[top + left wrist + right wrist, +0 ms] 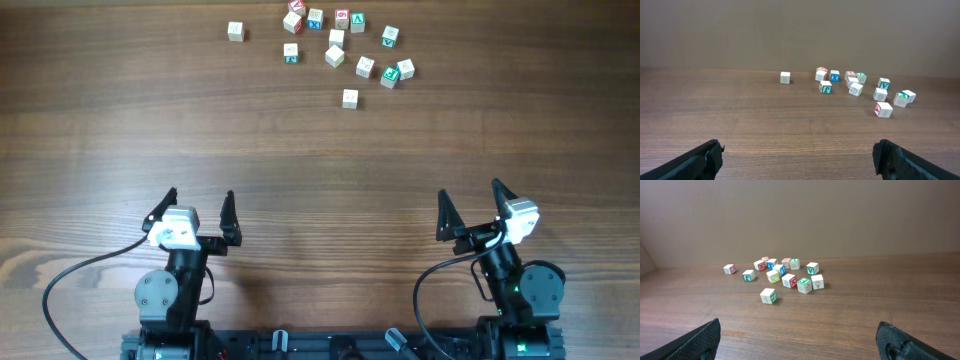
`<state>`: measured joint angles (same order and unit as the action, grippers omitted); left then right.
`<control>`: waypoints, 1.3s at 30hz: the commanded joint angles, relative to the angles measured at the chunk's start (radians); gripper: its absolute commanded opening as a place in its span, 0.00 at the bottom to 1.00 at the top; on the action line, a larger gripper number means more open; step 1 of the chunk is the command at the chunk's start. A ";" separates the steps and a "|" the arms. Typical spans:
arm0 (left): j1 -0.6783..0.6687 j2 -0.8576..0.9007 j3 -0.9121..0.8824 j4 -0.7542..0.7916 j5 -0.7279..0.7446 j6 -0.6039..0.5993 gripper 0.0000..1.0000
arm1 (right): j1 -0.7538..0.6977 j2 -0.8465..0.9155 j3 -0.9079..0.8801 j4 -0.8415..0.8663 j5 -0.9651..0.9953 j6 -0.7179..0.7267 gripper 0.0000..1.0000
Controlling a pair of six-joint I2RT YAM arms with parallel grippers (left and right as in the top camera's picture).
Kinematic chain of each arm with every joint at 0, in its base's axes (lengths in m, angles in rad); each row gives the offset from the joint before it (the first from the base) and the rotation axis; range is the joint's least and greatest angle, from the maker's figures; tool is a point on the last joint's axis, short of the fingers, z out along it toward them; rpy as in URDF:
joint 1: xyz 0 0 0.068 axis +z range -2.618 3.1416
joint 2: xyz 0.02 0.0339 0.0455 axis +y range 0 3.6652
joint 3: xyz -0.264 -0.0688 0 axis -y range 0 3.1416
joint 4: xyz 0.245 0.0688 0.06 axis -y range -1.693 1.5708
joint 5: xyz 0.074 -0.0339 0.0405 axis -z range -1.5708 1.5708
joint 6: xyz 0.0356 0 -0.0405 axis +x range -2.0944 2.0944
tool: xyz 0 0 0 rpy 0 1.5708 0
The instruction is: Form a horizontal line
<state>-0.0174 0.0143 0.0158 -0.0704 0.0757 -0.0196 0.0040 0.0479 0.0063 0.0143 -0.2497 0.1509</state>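
Note:
Several small wooden letter cubes (336, 55) lie scattered at the far middle of the table, apart from one another. One cube (235, 31) sits alone to the left and another (349, 98) nearest the arms. A horizontal line is in view. My left gripper (200, 195) rests open at the near left, far from the cubes. My right gripper (468, 190) rests open at the near right. The left wrist view has the cubes (855, 89) far ahead of the open gripper (797, 150). In the right wrist view the gripper (798, 330) is open, with the nearest cube (768, 296) ahead.
Brown wooden table (320, 160) stretches between the arms and the cubes. A plain wall (800, 215) stands behind the table. A black cable (70, 280) loops beside the left arm's base.

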 commanded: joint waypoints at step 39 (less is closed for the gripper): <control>0.008 0.851 1.120 -0.455 0.227 -0.092 1.00 | -0.002 0.002 0.001 0.002 0.009 -0.019 1.00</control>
<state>-0.0174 0.7216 0.9707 -0.4843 0.2905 -0.1108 0.0040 0.0479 0.0063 0.0147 -0.2497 0.1505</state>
